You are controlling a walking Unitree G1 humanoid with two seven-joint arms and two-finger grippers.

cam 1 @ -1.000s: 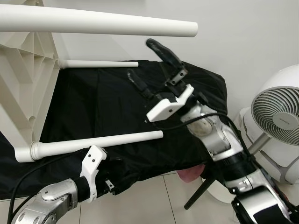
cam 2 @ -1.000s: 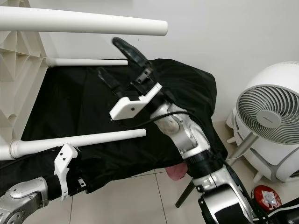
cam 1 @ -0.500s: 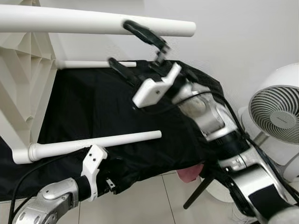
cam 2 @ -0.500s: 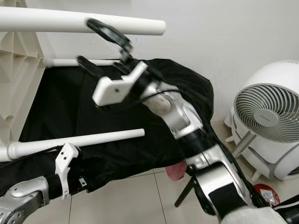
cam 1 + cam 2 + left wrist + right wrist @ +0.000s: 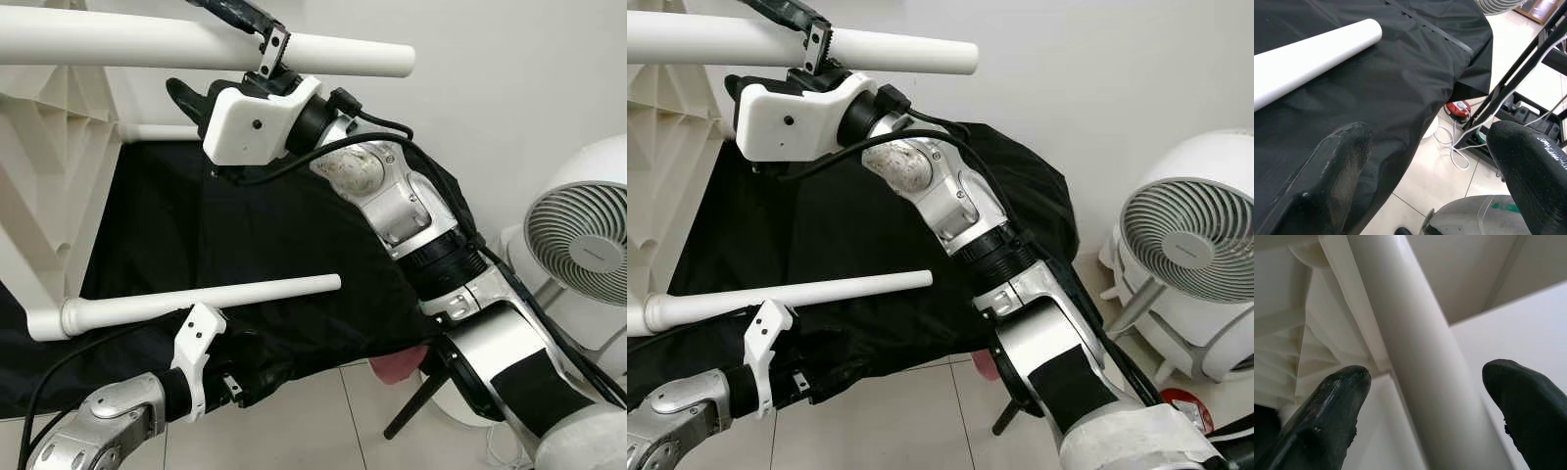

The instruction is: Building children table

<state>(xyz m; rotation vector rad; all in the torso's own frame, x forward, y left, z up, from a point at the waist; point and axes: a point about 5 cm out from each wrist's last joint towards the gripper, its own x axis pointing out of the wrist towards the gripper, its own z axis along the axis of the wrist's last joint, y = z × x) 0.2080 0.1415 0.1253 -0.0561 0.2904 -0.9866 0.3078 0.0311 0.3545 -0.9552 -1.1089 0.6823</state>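
The white children's table lies on its side, its ribbed top at the left and its legs pointing right. My right gripper is open and straddles the uppermost leg, one finger above it and one below. In the right wrist view that leg runs between the two fingertips with a gap on each side. A lower leg lies over the black cloth, and a far leg shows behind. My left gripper is open and holds nothing, low beside the cloth's front edge under the lower leg.
A black cloth covers the surface under the table. A white fan stands on the tiled floor at the right, near a black stand leg. A white wall is behind. Cables and a red object lie on the floor.
My right gripper has swung up and to the left, from over the black cloth to around the uppermost leg. The left arm has stayed put.
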